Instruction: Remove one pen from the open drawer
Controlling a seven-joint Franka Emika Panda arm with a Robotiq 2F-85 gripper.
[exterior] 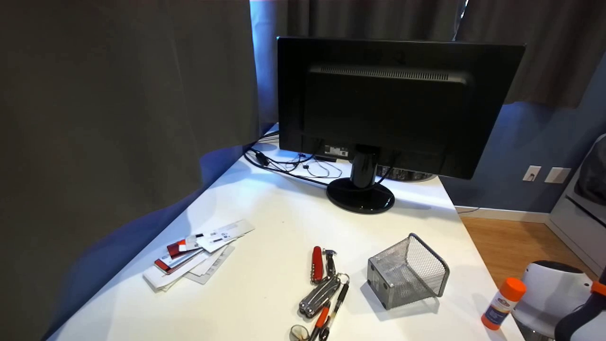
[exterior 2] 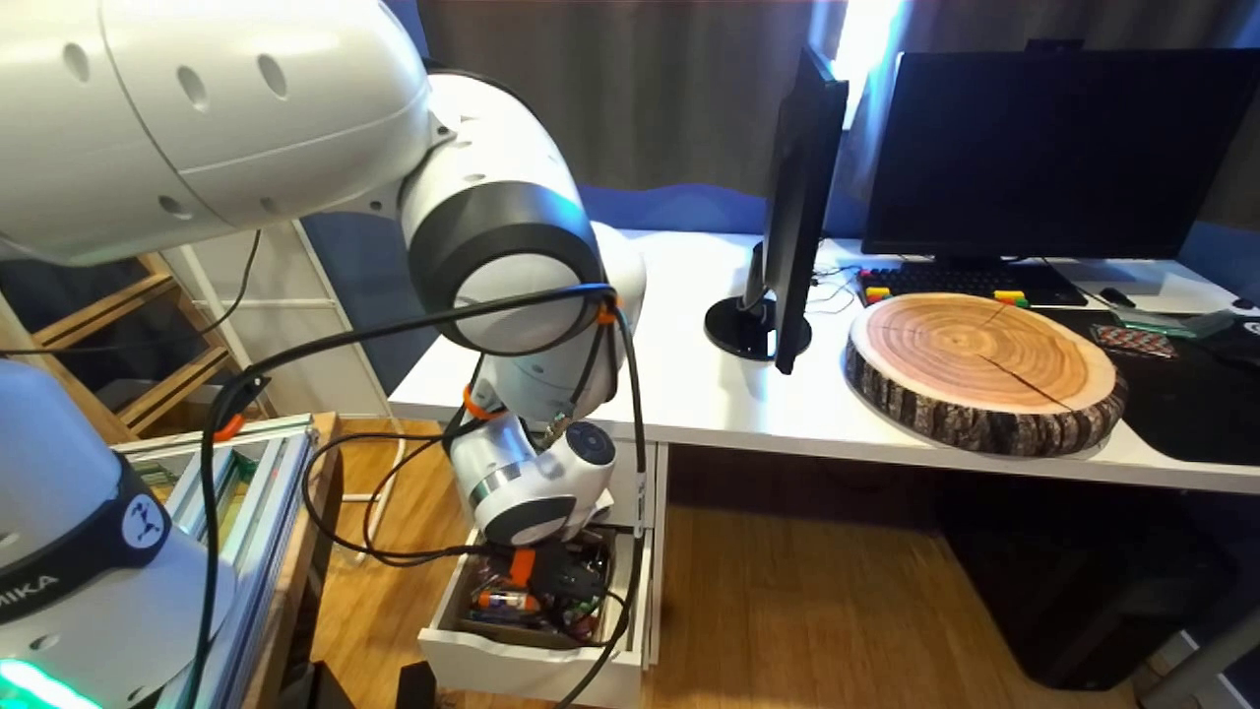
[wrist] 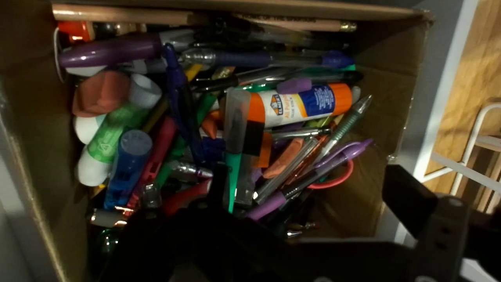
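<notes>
- The drawer is pulled open with a cardboard box sitting in it, and that thing's stuffed: pale pencils, a purple marker, a pinkish eraser, an Elmer's glue stick, a blue pen, tons more.
- The end effector is down at the box, fingers spread wide apart in the wrist view.
- A mesh basket lies on its side on the white counter.
- Also on there, in an exterior view: loose cards, a red pocketknife, a silver multitool bunched with a red pen and a dark pen, plus an orange-capped glue stick near the edge.
- Room-wise: a monitor seen from behind, a log slab, dark curtains, wood floor.
- Can't tell which green pen is the one; I see two candidates in the box. The green-gripped pen is just beside the Elmer's glue stick, long axis slanting, silvery tip toward the upper right of the wrist view.
- The teal-green pen runs nearly straight up and down there, green end tapering toward the bottom, just beside a finger.
</notes>
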